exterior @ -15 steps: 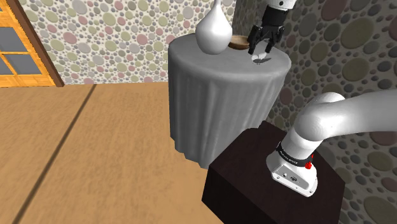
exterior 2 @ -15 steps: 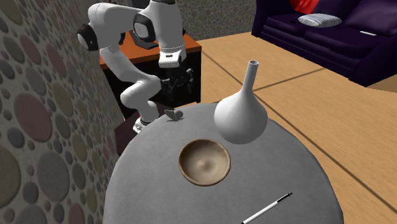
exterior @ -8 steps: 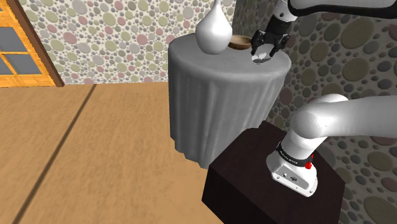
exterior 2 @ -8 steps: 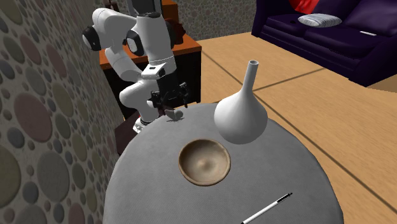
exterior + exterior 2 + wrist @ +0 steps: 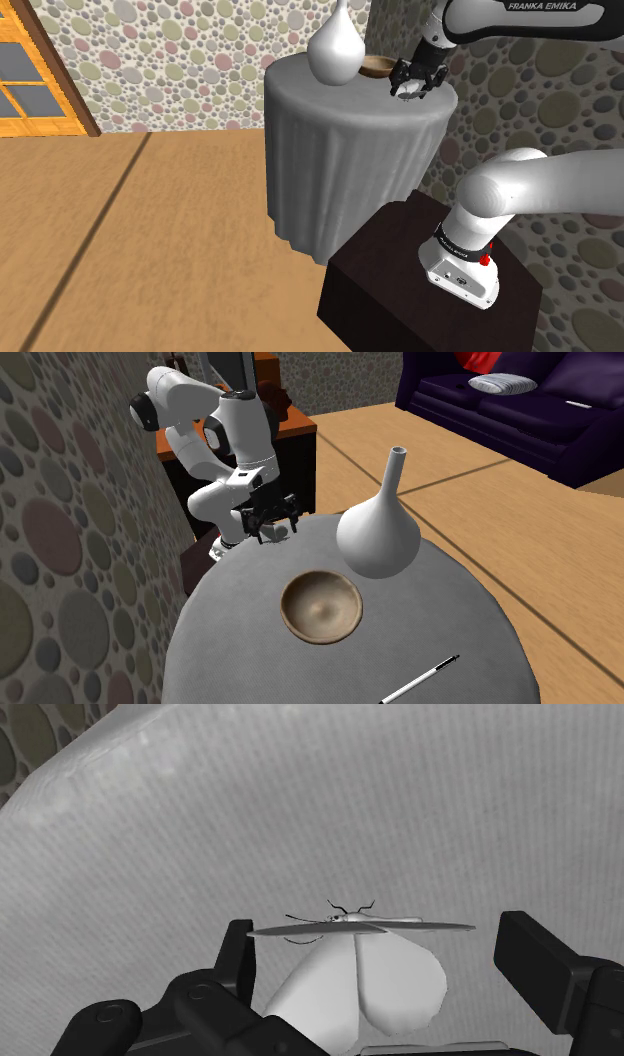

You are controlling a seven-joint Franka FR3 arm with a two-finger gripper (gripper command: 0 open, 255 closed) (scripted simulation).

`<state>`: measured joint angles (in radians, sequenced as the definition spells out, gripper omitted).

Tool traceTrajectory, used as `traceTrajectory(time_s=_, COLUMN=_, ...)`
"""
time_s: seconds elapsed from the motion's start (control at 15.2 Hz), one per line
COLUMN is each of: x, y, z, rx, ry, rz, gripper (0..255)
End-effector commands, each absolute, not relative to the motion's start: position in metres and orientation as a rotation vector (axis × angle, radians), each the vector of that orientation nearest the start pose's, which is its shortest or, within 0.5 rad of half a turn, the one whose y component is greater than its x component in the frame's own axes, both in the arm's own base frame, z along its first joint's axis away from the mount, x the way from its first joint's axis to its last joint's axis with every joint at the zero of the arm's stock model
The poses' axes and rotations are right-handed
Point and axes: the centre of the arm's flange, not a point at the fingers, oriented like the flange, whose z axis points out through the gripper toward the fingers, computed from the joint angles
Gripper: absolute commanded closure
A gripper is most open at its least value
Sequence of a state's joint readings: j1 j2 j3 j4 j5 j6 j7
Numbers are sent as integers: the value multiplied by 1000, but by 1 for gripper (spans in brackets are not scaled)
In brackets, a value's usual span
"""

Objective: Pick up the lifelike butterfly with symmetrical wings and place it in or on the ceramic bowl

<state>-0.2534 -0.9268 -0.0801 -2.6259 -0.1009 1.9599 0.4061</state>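
Pale grey-white butterfly (image 5: pixel 358 982) on the grey-clothed round table (image 5: pixel 450 622), seated between the spread fingers (image 5: pixel 238 954) of the black gripper (image 5: pixel 380 944). The jaws stand apart and straddle the insect, one finger close to a wing tip and the other clear of it, so nothing is held. In the second exterior view the gripper (image 5: pixel 268 530) hangs low at the table's rim, at about 11 o'clock from the brown bowl (image 5: pixel 321 607) at the table's centre. A white vase (image 5: pixel 378 537) stands at 1 o'clock from the bowl, and a pen (image 5: pixel 420 680) lies at 5 o'clock. Step in hand, by judgement: the grasp. The next move calls for closing gently on the thin wings, then lifting and carrying toward 5 o'clock, to the bowl.
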Motion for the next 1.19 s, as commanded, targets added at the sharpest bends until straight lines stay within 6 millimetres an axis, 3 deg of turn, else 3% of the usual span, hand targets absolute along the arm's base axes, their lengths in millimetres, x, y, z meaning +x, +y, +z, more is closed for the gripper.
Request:
traceTrajectory(time_s=0.0, x=282, y=-109, z=539, rx=-2950, ry=1060, rz=-412, gripper=0)
traceTrajectory(time_s=0.26, x=282, y=-109, z=539, rx=-2950, ry=1060, rz=-412, gripper=0)
traceTrajectory(time_s=0.33, x=282, y=-109, z=539, rx=-2950, ry=1060, rz=-412, gripper=255)
traceTrajectory(time_s=0.92, x=282, y=-109, z=539, rx=-2950, ry=1060, rz=-412, gripper=255)
traceTrajectory(time_s=1.12, x=282, y=-109, z=555, rx=-2950, ry=1060, rz=-412, gripper=255)
